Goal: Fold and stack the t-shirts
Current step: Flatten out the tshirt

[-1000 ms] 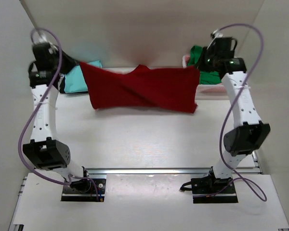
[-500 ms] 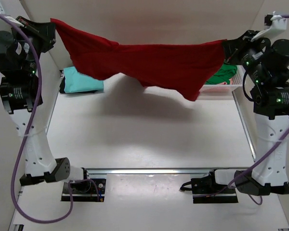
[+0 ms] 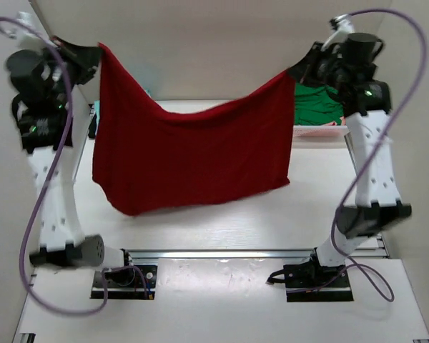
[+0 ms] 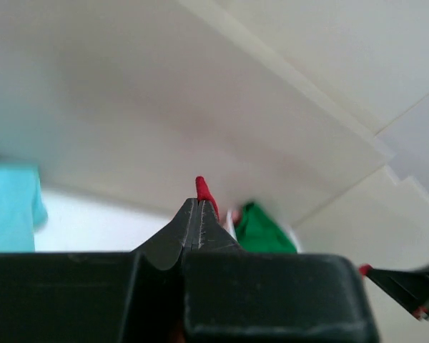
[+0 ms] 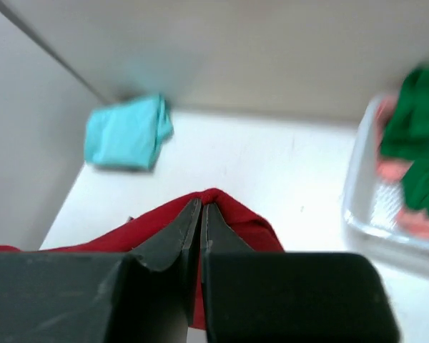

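dark red cloth t-shirt (image 3: pixel 193 157) hung between two raised arms, both grippers pinched shut on its top corners.

top view: half a second earlier the shirt stretched high and nearly flat; now it drops as a sagging curtain from the left gripper (image 3: pixel 93 53) and right gripper (image 3: pixel 304 68). white table (image 3: pixel 222 229) shows between its lower hem and the arm bases; whether the hem touches it is unclear. the bright green t-shirt (image 3: pixel 318 103) in the white lattice basket (image 3: pixel 318 131) is partly hidden. left wrist view: closed jaws nip a red tip; the light teal t-shirt (image 4: pixel 11 207) is cut off at the frame edge. right wrist view: closed jaws clamp a red fold; the basket is blurred.
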Tool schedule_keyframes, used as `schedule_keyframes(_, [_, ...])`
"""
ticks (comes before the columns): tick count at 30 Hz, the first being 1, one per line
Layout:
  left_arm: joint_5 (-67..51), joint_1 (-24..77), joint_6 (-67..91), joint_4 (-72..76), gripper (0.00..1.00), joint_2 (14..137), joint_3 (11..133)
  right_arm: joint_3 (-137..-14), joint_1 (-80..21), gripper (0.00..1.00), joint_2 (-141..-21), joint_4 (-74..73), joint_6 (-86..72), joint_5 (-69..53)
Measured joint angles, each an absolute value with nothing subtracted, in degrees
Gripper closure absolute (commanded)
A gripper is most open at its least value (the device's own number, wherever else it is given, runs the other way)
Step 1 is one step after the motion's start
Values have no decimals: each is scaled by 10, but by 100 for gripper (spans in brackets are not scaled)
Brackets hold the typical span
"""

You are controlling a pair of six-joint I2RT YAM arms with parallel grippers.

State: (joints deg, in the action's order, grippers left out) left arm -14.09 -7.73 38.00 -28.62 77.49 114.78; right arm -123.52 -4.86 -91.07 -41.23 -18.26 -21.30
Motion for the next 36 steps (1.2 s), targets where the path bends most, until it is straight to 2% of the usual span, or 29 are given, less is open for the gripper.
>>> schedule_keyframes(7, [-246, -85, 440, -274, 100, 966, 1041, -1237, -85, 100, -1083, -483, -184, -222])
schedule_keyframes(11, [-276, -92, 464, -301, 100, 1051, 1091, -1305, -96, 100, -1132, -489, -195, -233])
schedule_keyframes(14, [-330, -121, 545, -262, 100, 1086, 1218, -1344, -72, 100, -1113, -430, -247, -266])
schedule_keyframes(16, [-362, -162, 624, -187, 100, 1087, 1298, -1315, -35, 100, -1062, -363, -293, -287])
schedule_keyframes(20, [-383, -226, 706, -75, 100, 1018, 1314, -1273, 54, 100, -965, -303, -352, -327])
schedule_keyframes(25, [-385, -207, 675, -52, 100, 833, 1106, -1183, 58, 100, -908, -282, -357, -374])
schedule_keyframes(32, [-275, -138, 511, -236, 100, 680, 863, -804, 44, 100, -849, -303, -331, -387])
schedule_keyframes(36, [-170, -105, 433, -364, 100, 598, 738, -668, 39, 100, -799, -376, -300, -346])
